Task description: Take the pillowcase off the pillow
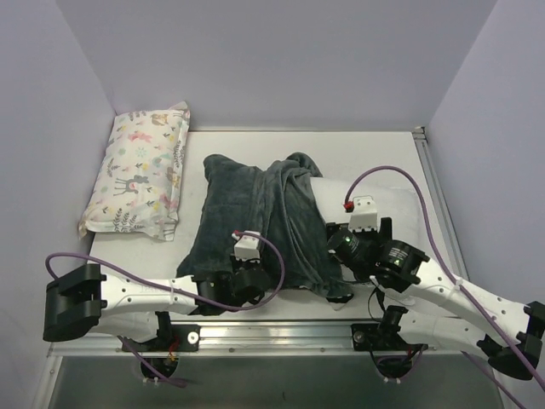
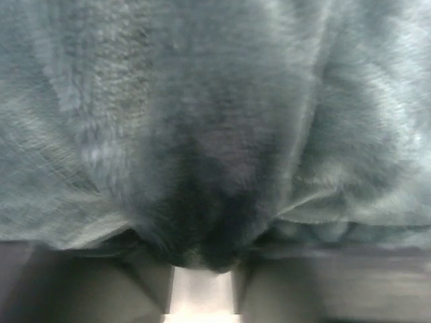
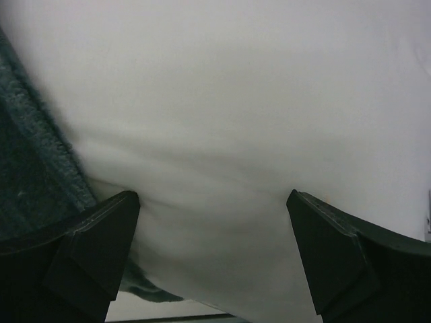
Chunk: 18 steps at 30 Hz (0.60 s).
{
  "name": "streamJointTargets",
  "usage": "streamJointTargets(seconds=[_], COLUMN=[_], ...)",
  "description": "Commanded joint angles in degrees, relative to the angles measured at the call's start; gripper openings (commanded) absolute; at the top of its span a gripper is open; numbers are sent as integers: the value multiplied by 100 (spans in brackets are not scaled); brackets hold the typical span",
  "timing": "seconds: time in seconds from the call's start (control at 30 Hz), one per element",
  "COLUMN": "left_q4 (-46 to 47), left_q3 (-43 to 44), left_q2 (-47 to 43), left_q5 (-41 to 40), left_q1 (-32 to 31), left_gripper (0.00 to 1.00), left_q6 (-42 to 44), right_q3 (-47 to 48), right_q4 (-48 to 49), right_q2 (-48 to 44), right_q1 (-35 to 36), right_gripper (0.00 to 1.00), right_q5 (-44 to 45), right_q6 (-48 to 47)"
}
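Observation:
The dark grey-green plush pillowcase (image 1: 255, 221) lies bunched over the middle of the table. The white pillow (image 1: 400, 213) sticks out of its right side. My left gripper (image 1: 243, 277) is at the pillowcase's near edge. In the left wrist view the fabric (image 2: 202, 134) fills the frame and gathers into a bunch between the fingers of the gripper (image 2: 202, 259), which is closing on it. My right gripper (image 1: 341, 247) is open, and its fingers (image 3: 101, 235) straddle the white pillow (image 3: 222, 114) in the right wrist view. The pillowcase edge (image 3: 27, 168) shows at the left there.
A smaller pillow with a pastel deer-and-flower print (image 1: 140, 175) lies at the far left against the wall. Lilac walls enclose the table on three sides. A metal rail (image 1: 272, 328) runs along the near edge, and another rail (image 1: 434, 187) along the right.

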Motion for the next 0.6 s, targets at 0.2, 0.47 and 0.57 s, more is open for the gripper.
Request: streamJointTargets(seconds=[0.2, 0.47, 0.57], left_q4=[-2060, -4839, -4875], left_q3=[969, 2769, 3499], left_q2=[-1384, -2486, -2399], left_q5=[-1266, -2111, -1838], left_q1=[-48, -74, -83], left_gripper=[0, 0, 0], left_q6=[-254, 129, 850], right_q3=[87, 1395, 2228], right_q4=[18, -14, -260], right_q2=[154, -259, -225], right_q1=[-706, -1839, -2121], right_gripper=[46, 0, 0], right_q5=[775, -271, -974], right_q6=[-297, -1223, -1460])
